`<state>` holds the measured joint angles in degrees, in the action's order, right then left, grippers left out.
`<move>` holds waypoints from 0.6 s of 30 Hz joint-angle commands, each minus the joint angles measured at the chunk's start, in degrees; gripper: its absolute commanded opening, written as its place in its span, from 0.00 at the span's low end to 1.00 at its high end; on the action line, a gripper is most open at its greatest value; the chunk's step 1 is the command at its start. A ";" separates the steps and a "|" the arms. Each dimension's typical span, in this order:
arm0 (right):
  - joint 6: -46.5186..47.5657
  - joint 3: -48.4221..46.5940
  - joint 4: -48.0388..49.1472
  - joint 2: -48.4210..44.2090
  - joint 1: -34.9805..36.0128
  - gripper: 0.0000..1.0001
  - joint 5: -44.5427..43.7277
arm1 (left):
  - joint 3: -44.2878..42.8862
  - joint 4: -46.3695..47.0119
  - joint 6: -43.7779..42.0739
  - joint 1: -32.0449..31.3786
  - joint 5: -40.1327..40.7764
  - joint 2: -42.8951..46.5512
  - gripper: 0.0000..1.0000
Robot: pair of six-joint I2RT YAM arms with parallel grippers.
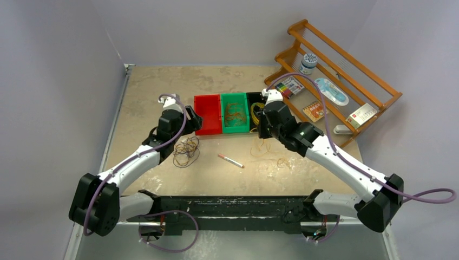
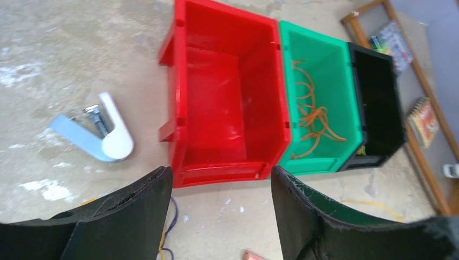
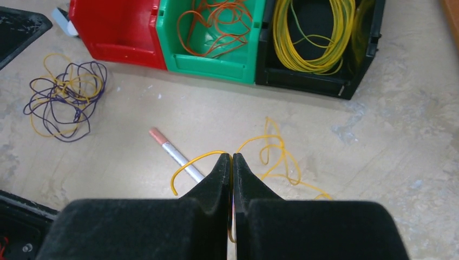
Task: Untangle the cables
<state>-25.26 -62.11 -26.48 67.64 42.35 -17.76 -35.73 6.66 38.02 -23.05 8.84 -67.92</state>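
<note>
**Right end effector pinches a yellow strand; left one stands open**

The right end effector is closed. Its two black fingertips press together on a loose yellow wire strand that curls out to either side of them over the beige table.

The left end effector has its jaws spread wide with nothing between them, just in front of an empty red plastic bin. Touching that bin in a row to its right are a green plastic bin holding orange wire loops and a black plastic bin holding a coil of yellow wire.

The tangle of dark purple and yellow cables lies on the table in front of the red bin, near the left arm and well apart from the pinched strand. A thin silver pen with a pink tip lies between the tangle and the strand. A white and blue stapler rests left of the red bin.
</note>
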 commanded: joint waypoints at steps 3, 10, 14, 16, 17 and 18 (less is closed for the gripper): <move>1.14 -0.47 8.49 1.87 -0.25 0.00 5.92 | 0.92 11.56 -1.27 -0.09 -12.27 2.16 0.66; 1.02 3.78 9.31 7.03 -2.66 0.00 4.40 | 2.15 17.58 0.69 -0.45 -19.43 1.22 0.67; -0.05 5.52 5.92 11.83 -2.80 0.07 4.01 | 2.11 17.68 1.05 -0.75 -19.64 0.22 0.67; -0.58 6.12 4.78 13.13 -2.80 0.15 4.69 | 2.00 17.75 1.09 -0.80 -19.85 -0.29 0.67; -0.92 6.20 4.46 13.62 -2.80 0.19 4.93 | 1.87 17.85 1.09 -0.77 -19.84 -0.75 0.67; -1.11 6.21 4.33 14.06 -2.80 0.24 5.08 | 1.76 17.91 1.08 -0.78 -20.02 -1.09 0.67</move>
<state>-25.26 -56.05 -20.27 81.56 39.62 -13.32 -33.85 20.53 38.44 -23.51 -9.15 -67.90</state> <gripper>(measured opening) 0.168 0.668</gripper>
